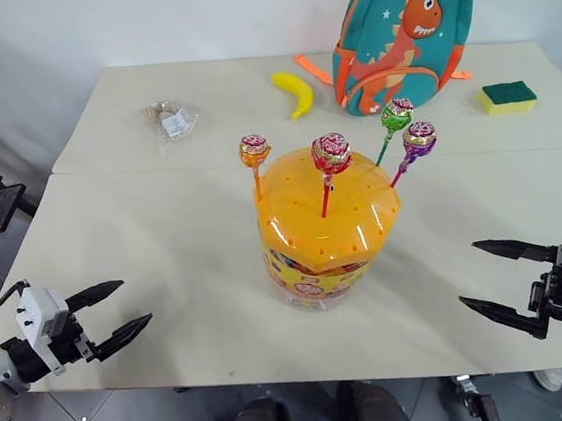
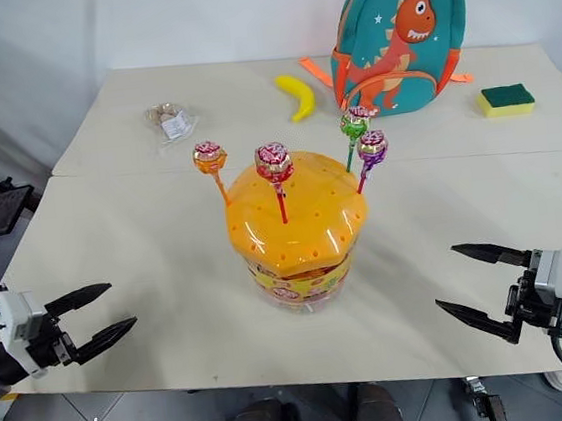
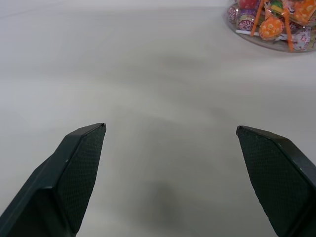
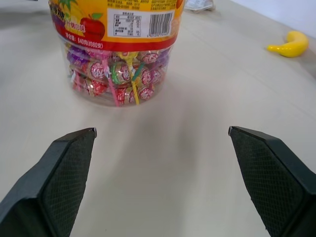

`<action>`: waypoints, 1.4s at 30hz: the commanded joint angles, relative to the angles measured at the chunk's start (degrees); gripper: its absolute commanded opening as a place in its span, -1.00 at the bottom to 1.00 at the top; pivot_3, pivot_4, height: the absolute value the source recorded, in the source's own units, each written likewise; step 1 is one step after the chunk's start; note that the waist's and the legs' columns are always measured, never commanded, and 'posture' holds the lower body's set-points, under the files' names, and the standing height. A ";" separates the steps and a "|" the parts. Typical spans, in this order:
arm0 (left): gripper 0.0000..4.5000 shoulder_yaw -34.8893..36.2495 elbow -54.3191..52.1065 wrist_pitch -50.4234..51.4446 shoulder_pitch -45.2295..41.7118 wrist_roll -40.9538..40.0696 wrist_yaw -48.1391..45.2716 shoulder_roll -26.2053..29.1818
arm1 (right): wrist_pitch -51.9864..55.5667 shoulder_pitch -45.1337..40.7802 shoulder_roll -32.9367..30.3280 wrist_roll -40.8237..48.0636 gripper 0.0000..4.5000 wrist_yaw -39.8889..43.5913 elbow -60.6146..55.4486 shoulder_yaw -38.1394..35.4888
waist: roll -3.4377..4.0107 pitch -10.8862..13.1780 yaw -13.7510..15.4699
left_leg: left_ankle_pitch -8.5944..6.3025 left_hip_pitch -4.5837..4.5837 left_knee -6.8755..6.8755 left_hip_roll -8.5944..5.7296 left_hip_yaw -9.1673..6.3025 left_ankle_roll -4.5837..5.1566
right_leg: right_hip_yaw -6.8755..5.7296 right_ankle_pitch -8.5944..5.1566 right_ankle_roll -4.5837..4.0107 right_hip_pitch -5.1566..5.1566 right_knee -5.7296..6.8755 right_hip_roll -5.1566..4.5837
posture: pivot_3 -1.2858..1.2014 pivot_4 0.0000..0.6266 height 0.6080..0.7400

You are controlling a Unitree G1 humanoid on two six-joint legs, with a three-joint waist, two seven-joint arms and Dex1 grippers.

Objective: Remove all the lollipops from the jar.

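Lollipops: 4 stand upright w/ sticks poked into holes of the jar's orange lid [image 1: 327, 221], frame centre. Orange lollipop [image 1: 254, 152] at lid's left edge, red-pink lollipop [image 1: 331, 153] mid-lid, green lollipop [image 1: 397, 115] and purple lollipop [image 1: 419, 139] close together at right edge, leaning outward to the right. Jar [image 1: 318, 277] sits on the pale surface [image 1: 165, 253], clear lower wall showing more wrapped candies inside. Left hand [image 1: 111, 311] at lower left, fingers spread wide, nothing between them, well apart from jar. Right hand [image 1: 497, 278] at lower right, also wide open and holding nothing, well apart from jar. Upper frame: teal dinosaur backpack [image 1: 403, 32] upright at the back, banana [image 1: 294, 92] just left of it, green-yellow sponge [image 1: 507, 96] at far right, crumpled clear wrapper [image 1: 171, 118] upper left.
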 commanded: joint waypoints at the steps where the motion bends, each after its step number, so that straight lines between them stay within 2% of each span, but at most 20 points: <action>1: 1.00 0.16 -2.33 -0.11 -0.38 -0.13 0.07 1.00 | 1.67 -0.93 -1.44 2.20 0.99 0.61 -0.87 -1.85 | 0.00 0.00 -0.01 | 0.00 0.00 0.00 0.00 0.00 0.00 | 0.00 0.00 0.00 0.00 0.01 0.00 | 0.03 -0.52 1.00; 6: 1.00 0.34 -3.48 3.98 -3.64 -3.40 1.91 -0.08 | 8.18 -3.36 -2.37 7.87 0.99 -1.33 -1.65 -4.73 | 0.00 0.00 0.10 | 0.00 0.00 0.00 0.00 0.00 0.01 | 0.00 0.00 0.00 0.00 0.01 -0.02 | 0.03 -0.52 1.00; 8: 1.00 1.34 -6.08 10.40 -7.02 -10.47 1.83 -0.16 | 11.15 -4.62 -1.66 12.84 0.99 -2.47 -2.76 -7.40 | 0.00 0.00 0.15 | 0.01 -0.01 0.00 0.00 -0.01 0.01 | -0.01 0.00 0.00 0.00 0.03 -0.02 | 0.03 -0.52 1.00; 10: 1.00 2.04 -9.43 19.50 -11.54 -20.78 2.00 0.48 | 13.36 -5.70 -0.58 18.32 0.99 -3.92 -4.67 -10.70 | -0.02 0.01 0.27 | 0.02 -0.02 0.01 0.00 -0.03 0.02 | -0.01 0.00 0.00 0.00 0.10 -0.03 | 0.03 -0.52 1.00; 12: 1.00 1.58 -11.13 24.74 -14.84 -25.42 2.14 1.26 | 15.20 -6.12 0.00 21.58 0.99 -5.35 -6.53 -12.92 | -0.03 -0.01 0.14 | 0.02 -0.05 0.07 0.00 -0.14 0.03 | -0.04 0.01 0.01 0.02 0.12 -0.03 | 0.03 -0.52 1.00; 15: 1.00 -2.84 -13.67 31.32 -22.32 -29.65 1.29 2.47 | 17.90 -5.94 0.34 25.61 0.99 -8.09 -9.63 -16.51 | -0.03 -0.01 0.09 | 0.02 -0.04 0.07 -0.02 -0.13 0.02 | -0.05 0.01 0.02 0.05 0.12 0.01 | 0.03 -0.52 1.00; 21: 1.00 -13.14 -11.70 34.42 -40.91 -27.50 1.74 -1.55 | 19.66 -2.15 1.73 27.80 0.99 -8.43 -17.77 -18.70 | -0.04 -0.01 0.34 | 0.12 -0.03 0.10 -0.17 -0.03 0.11 | -0.04 0.08 0.13 0.12 0.17 0.18 | 0.03 -0.52 1.00; 26: 1.00 -17.35 -9.74 36.87 -47.04 -27.34 -1.32 -2.86 | 17.77 1.18 3.18 25.02 0.99 -5.78 -17.96 -18.80 | -0.06 0.00 -0.07 | 0.13 -0.01 0.10 -0.17 0.17 0.13 | 0.08 0.08 0.16 0.07 0.15 0.43 | 0.03 -0.52 1.00; 31: 0.52 -19.37 -7.93 36.91 -49.97 -26.39 -4.20 -4.18 | 16.51 1.76 4.27 23.46 1.00 -5.11 -17.42 -18.94 | -0.06 0.00 0.12 | 0.15 0.03 0.12 -0.14 0.23 0.15 | 0.19 0.09 0.17 0.07 0.17 0.49 | 0.03 -0.52 1.00; 42: -0.98 -21.42 -7.35 36.00 -52.73 -23.80 -5.65 -8.32 | 16.24 3.40 5.27 23.97 1.00 -4.59 -18.79 -19.13 | -0.07 0.00 0.24 | 0.16 -0.02 0.20 -0.15 0.21 0.16 | 0.25 0.13 0.23 0.08 0.15 0.50 | 0.03 -0.52 1.00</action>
